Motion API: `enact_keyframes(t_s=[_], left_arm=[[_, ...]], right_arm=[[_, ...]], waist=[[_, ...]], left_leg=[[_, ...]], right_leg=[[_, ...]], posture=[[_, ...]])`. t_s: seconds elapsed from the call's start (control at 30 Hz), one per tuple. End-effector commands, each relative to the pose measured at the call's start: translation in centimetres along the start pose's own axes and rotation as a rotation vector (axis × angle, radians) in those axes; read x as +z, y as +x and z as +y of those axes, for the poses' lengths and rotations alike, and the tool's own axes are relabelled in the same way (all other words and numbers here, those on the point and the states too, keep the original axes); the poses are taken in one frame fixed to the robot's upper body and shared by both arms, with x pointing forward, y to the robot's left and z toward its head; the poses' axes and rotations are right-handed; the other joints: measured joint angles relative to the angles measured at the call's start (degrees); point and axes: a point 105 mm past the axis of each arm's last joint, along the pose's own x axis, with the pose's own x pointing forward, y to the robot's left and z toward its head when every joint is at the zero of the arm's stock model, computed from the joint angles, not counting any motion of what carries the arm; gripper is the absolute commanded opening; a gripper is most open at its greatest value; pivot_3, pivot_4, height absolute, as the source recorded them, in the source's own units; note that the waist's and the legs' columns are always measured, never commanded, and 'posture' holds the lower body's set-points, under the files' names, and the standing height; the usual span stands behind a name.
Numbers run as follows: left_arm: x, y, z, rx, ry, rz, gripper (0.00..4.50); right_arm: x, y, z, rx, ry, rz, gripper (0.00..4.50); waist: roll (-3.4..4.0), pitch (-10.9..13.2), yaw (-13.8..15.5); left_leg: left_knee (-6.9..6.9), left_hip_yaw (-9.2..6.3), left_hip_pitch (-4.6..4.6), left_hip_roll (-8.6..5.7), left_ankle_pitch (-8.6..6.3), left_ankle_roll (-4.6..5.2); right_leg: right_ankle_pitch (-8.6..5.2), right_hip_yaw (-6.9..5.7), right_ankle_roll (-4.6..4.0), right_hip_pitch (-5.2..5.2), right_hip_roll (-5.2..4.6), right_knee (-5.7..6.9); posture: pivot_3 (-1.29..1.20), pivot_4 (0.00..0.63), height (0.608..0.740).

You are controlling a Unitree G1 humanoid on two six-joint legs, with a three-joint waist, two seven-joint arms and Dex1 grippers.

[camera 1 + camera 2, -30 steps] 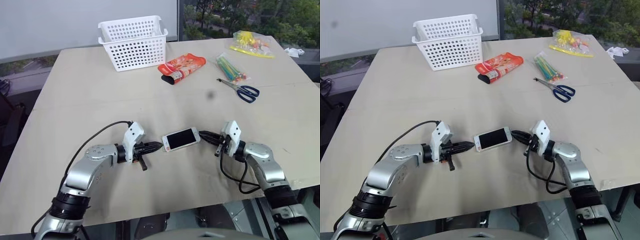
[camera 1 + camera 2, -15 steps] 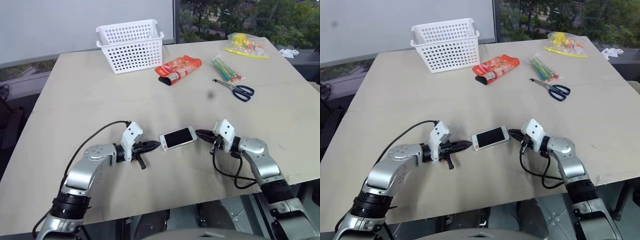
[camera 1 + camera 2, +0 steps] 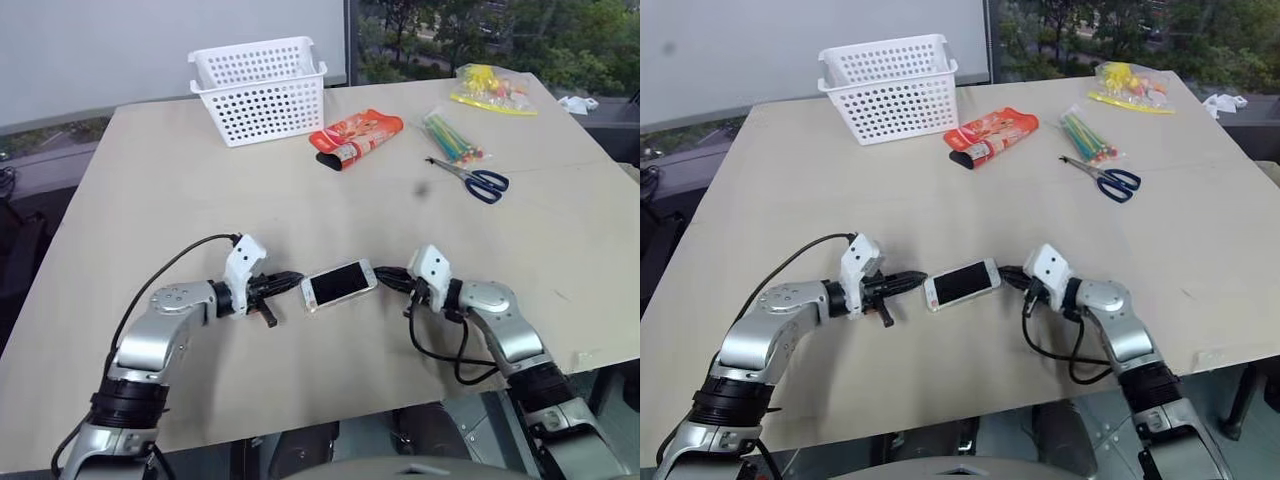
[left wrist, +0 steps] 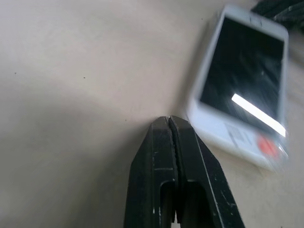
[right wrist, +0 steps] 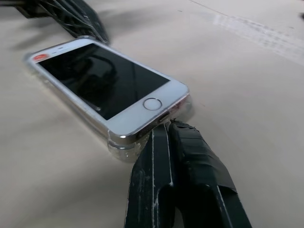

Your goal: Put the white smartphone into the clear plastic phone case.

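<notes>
The white smartphone lies screen up on the table, between my two grippers. A clear plastic phone case shows as a transparent rim around the phone's edges, so the phone sits inside it. My right gripper is shut, and its tip presses against the home-button end of the phone and case. My left gripper is shut too. Its tip rests on the table just beside the corner of the phone's other end.
A white perforated basket stands at the far side. A red snack packet, a bag of coloured sticks, blue-handled scissors and a yellow bag lie far right. The table's front edge runs just below my arms.
My right gripper has moved left, sliding the phone in its case leftward across the table. My left gripper has drawn back to the left by about as much. Both stayed shut.
</notes>
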Motion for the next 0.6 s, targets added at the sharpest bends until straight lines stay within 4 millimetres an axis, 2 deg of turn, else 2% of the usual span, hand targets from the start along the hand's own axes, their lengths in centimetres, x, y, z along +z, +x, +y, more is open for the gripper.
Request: enact_keyframes(t_s=[0.03,0.17,0.3,0.33,0.4,0.47,0.5,0.6], left_arm=[[-0.3,0.9,-1.2,-0.043,-0.001,0.008,0.0],[0.1,1.6,-1.0,-0.024,0.012,-0.005,0.0],[1.3,1.3,0.7,0.076,0.051,-0.056,0.0],[2.5,1.0,0.8,0.071,0.046,-0.106,0.0],[4.7,0.4,-0.4,0.005,0.03,-0.207,0.0],[5.5,0.2,-1.6,-0.06,0.016,-0.244,0.0],[5.4,0.2,-2.4,-0.097,0.008,-0.24,0.0],[3.3,0.8,-4.8,-0.196,-0.001,-0.14,0.0]], right_arm=[[1.0,0.7,0.5,0.028,-0.033,-0.025,0.06],[1.3,0.9,0.7,0.036,-0.035,-0.032,0.06],[1.0,-0.4,-0.8,-0.03,-0.033,-0.023,0.06],[1.1,-0.9,-1.4,-0.052,-0.025,-0.033,0.06],[1.9,-1.5,-2.0,-0.071,0.002,-0.087,0.06],[2.8,-1.6,-2.1,-0.072,0.031,-0.146,0.06],[3.5,-1.5,-1.9,-0.063,0.046,-0.189,0.06],[4.9,-0.6,-0.8,-0.015,0.104,-0.28,0.06]], waist=[[0.0,0.0,0.04],[-0.01,-0.01,0.18],[-0.02,-0.01,0.07],[-0.03,-0.01,0.06],[-0.11,0.07,0.05],[-0.21,0.13,-0.01],[-0.23,0.14,-0.04],[-0.22,0.14,-0.52]], left_leg=[[0.0,0.01,0.0,-0.03,0.0,0.0],[0.02,0.05,-0.01,-0.11,0.0,0.0],[0.03,0.04,-0.01,-0.12,0.0,0.0],[0.03,0.03,-0.01,-0.12,0.0,0.0],[0.03,0.02,-0.03,-0.11,0.0,0.0],[0.04,0.02,-0.08,-0.1,0.0,0.0],[0.03,0.02,-0.08,-0.09,0.0,0.0],[-0.01,0.06,-0.05,-0.06,-0.01,0.0]], right_leg=[[0.0,0.02,0.0,0.0,-0.03,0.0],[0.0,0.08,-0.01,0.01,-0.08,0.0],[0.01,0.09,0.0,0.01,-0.07,0.0],[0.01,0.08,0.0,0.01,-0.07,0.0],[0.01,0.07,0.0,0.0,-0.06,0.0],[0.04,0.07,0.05,-0.03,-0.07,0.0],[0.1,0.07,0.15,-0.03,-0.07,-0.01],[0.13,0.14,0.2,-0.03,-0.06,-0.03]], posture=[[0.0,0.15,0.74],[0.0,0.15,0.74],[0.0,0.15,0.74],[0.0,0.15,0.74],[0.0,0.15,0.74],[0.0,0.15,0.74],[0.0,0.15,0.74],[0.0,0.15,0.74]])
